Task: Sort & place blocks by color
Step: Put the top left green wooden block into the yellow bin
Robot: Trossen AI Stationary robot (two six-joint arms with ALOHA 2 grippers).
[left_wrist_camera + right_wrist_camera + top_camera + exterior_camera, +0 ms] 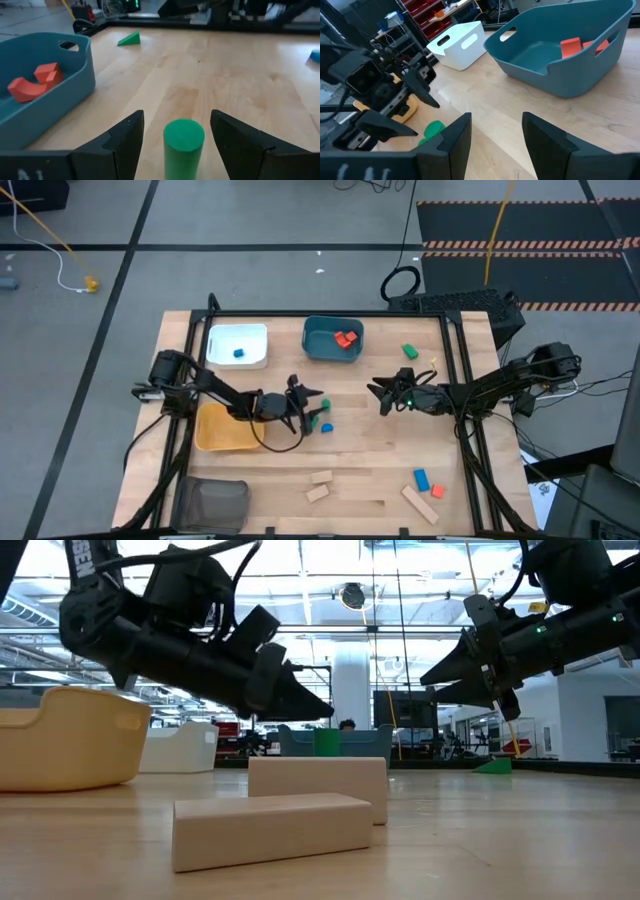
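A green cylinder block (183, 145) stands on end on the wooden table, between the two fingers of my left gripper (176, 116). The gripper is open, with a gap on each side of the block. From above, the gripper (316, 406) is at the table's middle, and a small blue block (327, 426) lies just beside it. My right gripper (378, 392) hovers open and empty to the right, pointing at the left one. Two red blocks (35, 81) lie in the teal tray (333, 338). A blue block (238, 352) lies in the white tray (238, 345).
A yellow tray (225, 427) sits under my left arm, and a dark mesh bin (212, 502) stands at the near left. A green wedge (409, 351) lies far right. Tan blocks (320, 484), another tan one (420, 505), a blue block (421, 478) and an orange block (437, 492) lie near the front.
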